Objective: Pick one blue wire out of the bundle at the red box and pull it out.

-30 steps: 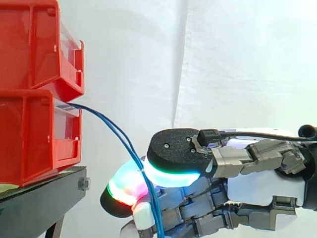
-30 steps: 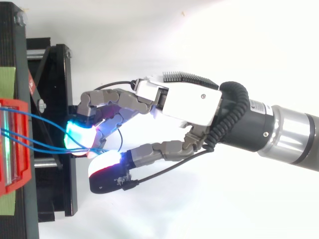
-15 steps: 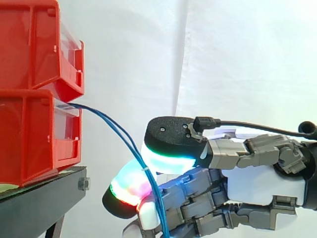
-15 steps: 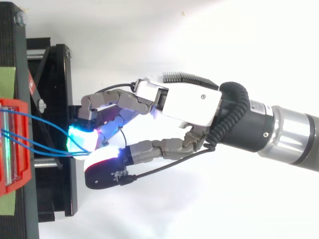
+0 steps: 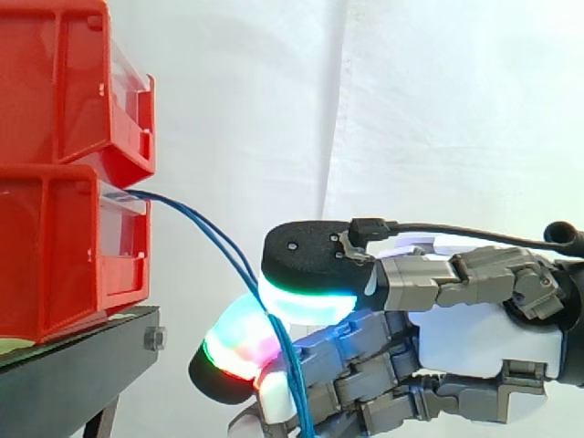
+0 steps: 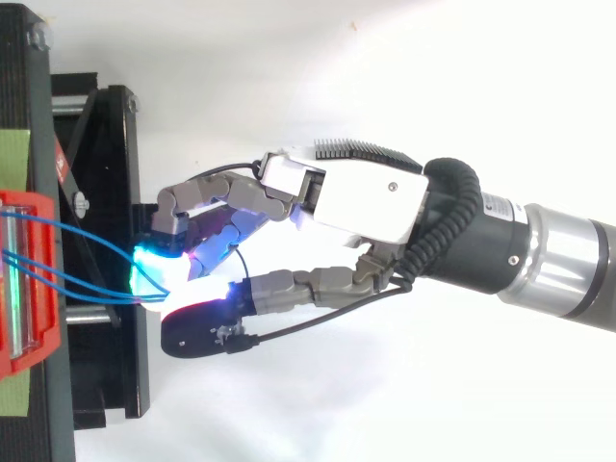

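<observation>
"How far had it got?"

"Only to the grasp. The hand [image 5: 474,338] had its fingers curled. The thumb [image 5: 306,260] was pressed down toward the fingertips [image 5: 233,351], and the wires [image 5: 210,233] ran between them. I took it as clamped on the wires (whether on one strand or on all, I could not tell)."

"And where did the wires lie?"

"They left the box [image 5: 55,246] beyond the fingertips, slanted down into the pinch and hung on below the fingers. Their far ends sat in the box."

"So nothing was pulled out?"

"Not as far as I could judge. Singling out one wire, if more than one was caught, and drawing it away from the box were both left to do."
</observation>
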Controlling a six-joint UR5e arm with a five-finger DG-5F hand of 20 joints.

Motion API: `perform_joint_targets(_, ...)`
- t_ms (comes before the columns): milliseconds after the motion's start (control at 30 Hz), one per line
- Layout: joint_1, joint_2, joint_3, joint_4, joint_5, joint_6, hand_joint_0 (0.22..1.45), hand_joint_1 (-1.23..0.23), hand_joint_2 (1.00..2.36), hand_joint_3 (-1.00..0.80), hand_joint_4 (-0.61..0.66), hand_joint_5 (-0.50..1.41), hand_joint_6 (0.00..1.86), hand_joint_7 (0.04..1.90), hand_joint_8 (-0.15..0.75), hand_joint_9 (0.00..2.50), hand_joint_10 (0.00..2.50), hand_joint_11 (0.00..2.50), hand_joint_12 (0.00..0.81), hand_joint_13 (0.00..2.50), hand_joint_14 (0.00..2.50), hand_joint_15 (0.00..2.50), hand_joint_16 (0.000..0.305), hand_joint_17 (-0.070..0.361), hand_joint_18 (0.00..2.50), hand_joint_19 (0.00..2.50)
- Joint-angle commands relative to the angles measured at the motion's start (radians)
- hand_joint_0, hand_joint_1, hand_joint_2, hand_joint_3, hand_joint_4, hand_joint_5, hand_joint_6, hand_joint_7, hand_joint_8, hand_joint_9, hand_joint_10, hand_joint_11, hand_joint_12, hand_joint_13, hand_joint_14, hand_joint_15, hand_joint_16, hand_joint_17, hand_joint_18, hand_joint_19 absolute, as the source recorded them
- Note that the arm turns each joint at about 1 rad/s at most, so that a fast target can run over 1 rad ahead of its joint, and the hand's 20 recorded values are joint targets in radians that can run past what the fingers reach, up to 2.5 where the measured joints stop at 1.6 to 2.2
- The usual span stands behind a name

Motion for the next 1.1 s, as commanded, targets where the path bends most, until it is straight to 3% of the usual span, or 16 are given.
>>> perform_joint_targets(0,-0.001,0.000,0.001,0.000,0.000,0.000,0.57,-0.67,1.02,-0.19,0.18,-0.09,0.77,1.04,0.229,0.98,0.02,0.57,0.361,0.70,0.02,0.48,0.058,0.131,0.60,0.77)
perform_joint_targets(333,-0.001,0.001,0.009,-0.006,-0.002,0.000,0.59,-0.74,1.02,-0.13,0.14,-0.11,0.81,0.99,0.226,0.98,0.02,0.59,0.360,0.71,0.02,0.49,0.058,0.131,0.61,0.78)
perform_joint_targets(500,-0.004,0.003,0.030,-0.021,-0.025,0.002,0.59,-0.75,1.02,-0.12,0.13,-0.11,0.83,0.95,0.226,0.99,0.02,0.60,0.357,0.72,0.02,0.49,0.058,0.131,0.62,0.77)
perform_joint_targets(667,-0.002,0.003,0.058,-0.089,-0.040,0.003,0.59,-0.75,1.02,-0.12,0.14,-0.11,0.84,0.94,0.225,0.99,0.02,0.61,0.358,0.73,0.02,0.50,0.058,0.131,0.62,0.77)
perform_joint_targets(700,-0.001,0.009,0.066,-0.135,-0.041,0.003,0.59,-0.75,1.02,-0.12,0.14,-0.11,0.84,0.94,0.228,0.99,0.02,0.60,0.357,0.73,0.02,0.50,0.058,0.131,0.62,0.78)
perform_joint_targets(1067,-0.002,0.047,0.066,-0.291,-0.043,0.003,0.60,-0.75,1.02,-0.12,0.13,-0.12,0.84,0.93,0.228,1.00,0.02,0.60,0.356,0.73,0.02,0.50,0.058,0.131,0.62,0.78)
